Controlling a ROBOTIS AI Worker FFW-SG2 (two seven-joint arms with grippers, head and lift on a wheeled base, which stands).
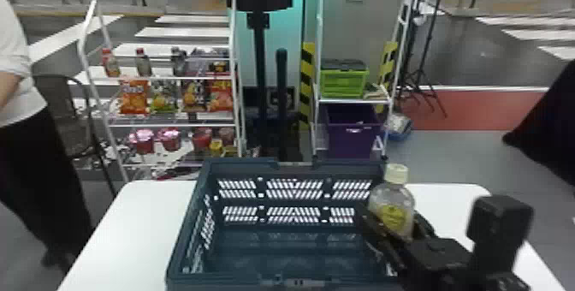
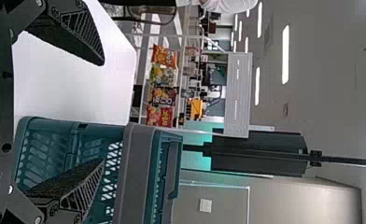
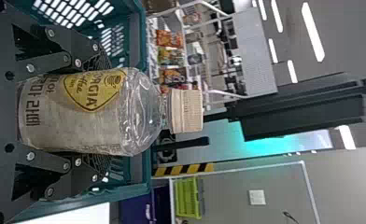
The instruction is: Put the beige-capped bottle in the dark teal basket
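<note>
My right gripper (image 1: 395, 230) is shut on the beige-capped bottle (image 1: 391, 204), holding it upright over the right side of the dark teal basket (image 1: 295, 167). In the right wrist view, the fingers of the right gripper (image 3: 92, 114) press the bottle (image 3: 92, 112) from both sides, its beige cap (image 3: 186, 110) pointing away from the palm. The left wrist view has my left gripper (image 2: 99, 112) open with nothing between its fingers, one finger in front of the basket (image 2: 139, 177).
The basket stands on a white table (image 1: 128, 226). Behind are a snack rack (image 1: 171, 78), a shelf with a green crate (image 1: 344, 82) and purple bin (image 1: 353, 136), and a black post (image 1: 259, 76). A person stands at the left.
</note>
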